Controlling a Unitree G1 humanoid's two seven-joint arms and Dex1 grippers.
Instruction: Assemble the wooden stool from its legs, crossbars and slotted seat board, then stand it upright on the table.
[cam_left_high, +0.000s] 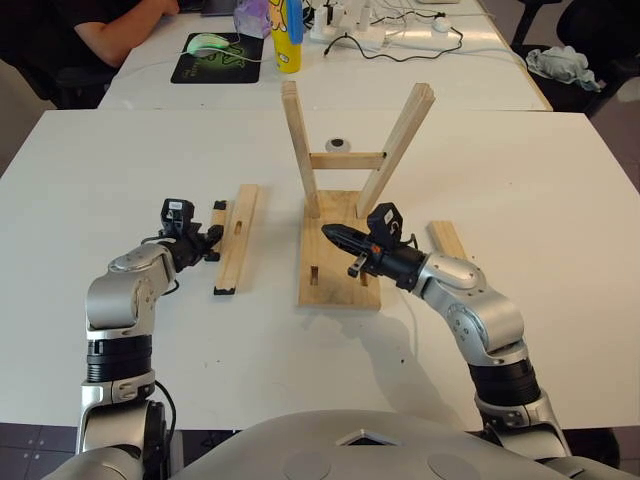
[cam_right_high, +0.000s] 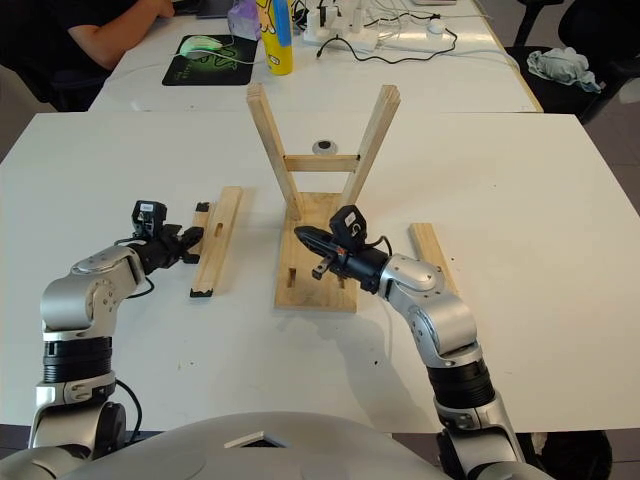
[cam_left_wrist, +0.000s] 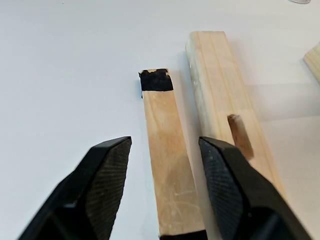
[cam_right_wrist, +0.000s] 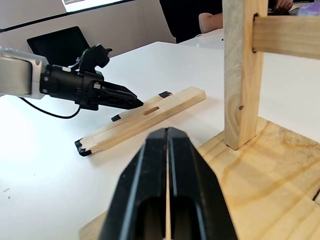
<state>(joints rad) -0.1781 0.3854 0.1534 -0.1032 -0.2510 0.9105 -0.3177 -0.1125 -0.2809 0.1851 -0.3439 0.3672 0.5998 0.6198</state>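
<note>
The table (cam_left_high: 120, 180) is plain white. The board (cam_left_high: 335, 290), the 2 upright legs (cam_left_high: 298, 140) and the crossbar (cam_left_high: 347, 160) are pale honey wood, and darker grain streaks show most on the board. The short bar (cam_left_wrist: 167, 165) is the same wood with black ends. The left gripper (cam_left_wrist: 165, 150) and right gripper (cam_right_wrist: 167, 132) are matt black, and the left one's pads (cam_left_wrist: 222, 185) have a fine stipple. Behind them are a black mouse pad (cam_left_high: 195, 70) with green swirls, a pale green mouse (cam_left_high: 208, 44) and a yellow bottle (cam_left_high: 287, 40) with blue marks.
</note>
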